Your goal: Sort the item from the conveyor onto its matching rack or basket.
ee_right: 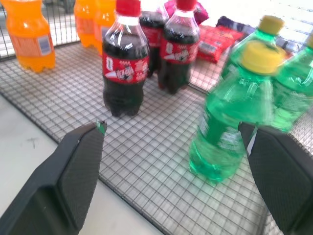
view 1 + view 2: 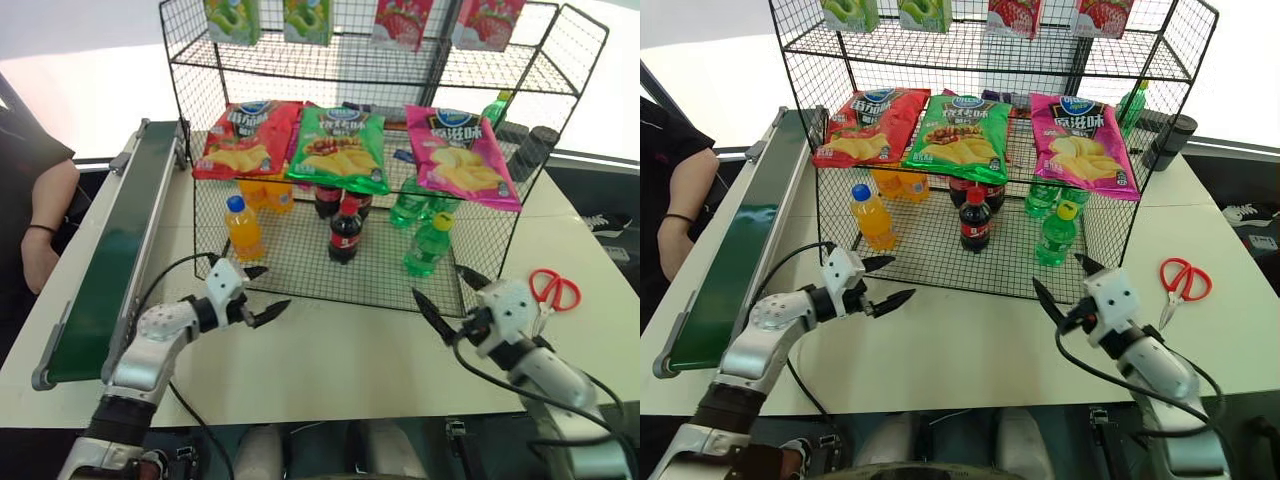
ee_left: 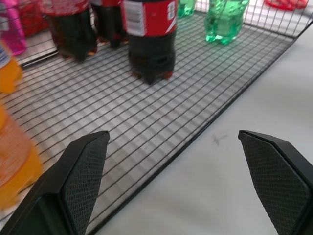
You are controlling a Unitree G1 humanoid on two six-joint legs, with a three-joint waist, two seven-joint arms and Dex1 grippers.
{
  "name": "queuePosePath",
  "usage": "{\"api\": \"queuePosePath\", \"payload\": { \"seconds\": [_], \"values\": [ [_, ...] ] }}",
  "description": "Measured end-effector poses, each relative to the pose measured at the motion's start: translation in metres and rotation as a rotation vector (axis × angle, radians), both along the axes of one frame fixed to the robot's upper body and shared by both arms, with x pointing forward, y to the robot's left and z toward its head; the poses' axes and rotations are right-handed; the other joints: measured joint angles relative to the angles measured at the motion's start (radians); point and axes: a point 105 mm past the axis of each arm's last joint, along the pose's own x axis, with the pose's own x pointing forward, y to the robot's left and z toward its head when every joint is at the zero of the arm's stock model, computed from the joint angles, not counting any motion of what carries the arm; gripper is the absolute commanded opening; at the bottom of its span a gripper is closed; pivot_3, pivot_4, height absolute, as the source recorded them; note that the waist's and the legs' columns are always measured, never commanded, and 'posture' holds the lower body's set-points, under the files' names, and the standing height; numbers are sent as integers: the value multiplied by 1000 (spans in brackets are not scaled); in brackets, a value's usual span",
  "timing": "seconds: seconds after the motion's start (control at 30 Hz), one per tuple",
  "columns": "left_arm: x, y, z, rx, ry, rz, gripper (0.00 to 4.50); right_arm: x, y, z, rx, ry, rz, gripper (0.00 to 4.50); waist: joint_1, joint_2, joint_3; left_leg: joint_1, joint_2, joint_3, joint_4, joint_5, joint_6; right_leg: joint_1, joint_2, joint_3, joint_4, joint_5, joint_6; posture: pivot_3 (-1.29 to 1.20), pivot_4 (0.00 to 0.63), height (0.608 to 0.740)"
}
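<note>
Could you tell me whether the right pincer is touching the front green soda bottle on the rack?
Apart. In the left eye view, the open right pincer hangs at the rack's front right corner, with a clear gap to the green soda bottle standing on the wire rack.

Person's bare forearm [image 2: 40, 235] cut off at far left edge; black wire-mesh rack [image 2: 200, 75] top tier's snack packs cropped above.

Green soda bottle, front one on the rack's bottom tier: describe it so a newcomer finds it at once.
Start at the black wire rack on the table and look at its bottom tier, on the robot's right. The green soda bottle stands upright nearest the front edge, ahead of the other green bottles. Unlike the red-capped cola bottle beside it, it is translucent green with a yellow-green cap.
</note>
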Motion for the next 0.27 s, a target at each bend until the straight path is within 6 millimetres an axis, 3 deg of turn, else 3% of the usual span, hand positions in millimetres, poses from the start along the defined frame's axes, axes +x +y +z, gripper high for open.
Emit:
{"api": "queuePosePath", "payload": {
  "seconds": [0.1, 0.27],
  "values": [
    [-9, 17, -6, 27, 35, 14, 4500, -11, -16, -1, -5, 38, -14, 4484, -3, 0, 0, 1, 0, 0, -1, 0, 0, 0, -1, 0, 0, -1, -1, 0, 150, 740],
    [-12, 19, -7, 31, 37, 3, 4500, -10, -18, 6, -3, 24, 4, 4484, -3, 0, 0, 1, 0, 0, -1, 0, 0, 0, -1, 0, 1, -1, -2, 0, 150, 740]
  ]
}}
